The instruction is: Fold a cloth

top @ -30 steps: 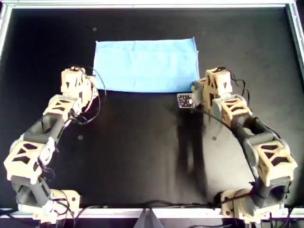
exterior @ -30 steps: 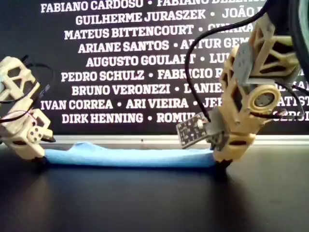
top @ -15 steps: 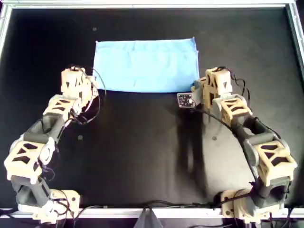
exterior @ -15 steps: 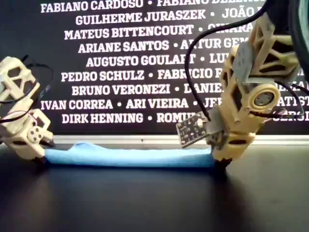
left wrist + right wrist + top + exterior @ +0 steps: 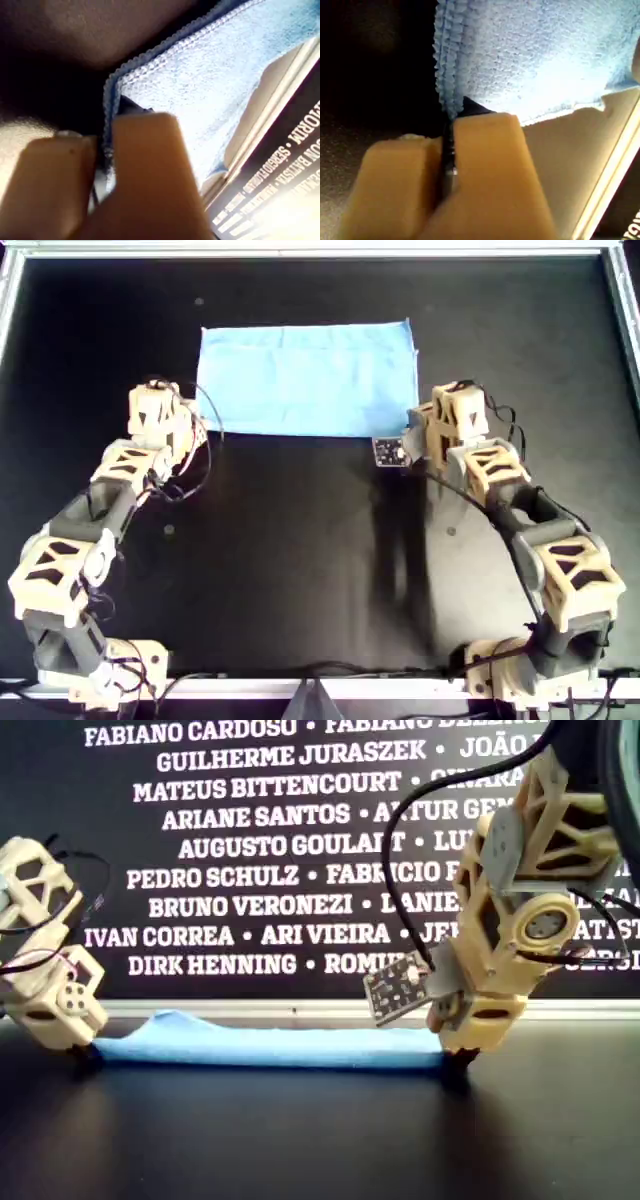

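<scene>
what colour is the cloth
Light sky blue, plain; the cloth shows best in the overhead view.

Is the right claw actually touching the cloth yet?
Touching. In the right wrist view, the right claw is pinched shut on the blue cloth, its hemmed edge caught between the fingers.

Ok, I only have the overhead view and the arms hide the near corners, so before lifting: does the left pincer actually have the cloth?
Observer: Yes. In the left wrist view the left pincer is shut on the cloth's hemmed edge.
Operator: And the right one?
Observer: The right pincer is shut on a bunched edge too.
Operator: Lifted yet?
Observer: Exterior view shows the cloth low on the table, humped slightly at that view's left end.
</scene>
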Available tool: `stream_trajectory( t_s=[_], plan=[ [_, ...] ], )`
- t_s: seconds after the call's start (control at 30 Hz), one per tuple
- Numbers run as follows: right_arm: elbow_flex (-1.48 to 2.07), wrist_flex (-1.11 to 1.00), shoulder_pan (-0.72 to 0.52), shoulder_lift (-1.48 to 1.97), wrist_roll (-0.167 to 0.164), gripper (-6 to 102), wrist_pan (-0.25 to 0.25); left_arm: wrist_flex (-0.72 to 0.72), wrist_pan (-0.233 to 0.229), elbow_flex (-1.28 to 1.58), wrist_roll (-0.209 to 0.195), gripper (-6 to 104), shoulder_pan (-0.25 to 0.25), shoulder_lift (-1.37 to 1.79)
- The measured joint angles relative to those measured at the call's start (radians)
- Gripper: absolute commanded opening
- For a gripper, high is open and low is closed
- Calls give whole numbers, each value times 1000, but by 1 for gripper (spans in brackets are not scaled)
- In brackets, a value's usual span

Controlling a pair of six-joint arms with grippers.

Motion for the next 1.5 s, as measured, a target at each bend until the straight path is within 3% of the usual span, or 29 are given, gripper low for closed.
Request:
stream_trajectory(
  t_s=[0.6, 0.8, 1.5],
  plan=[
    [0, 0, 0, 0, -6, -1, 0, 8, 0, 2, 9, -1, 0, 0],
    [9, 0, -5, 12, -6, -1, -8, 17, 0, 120, 9, -1, 0, 117],
    [583, 0, 6, 615, -8, -1, -11, 32, 5, 522, 9, -1, -3, 509]
  ],
)
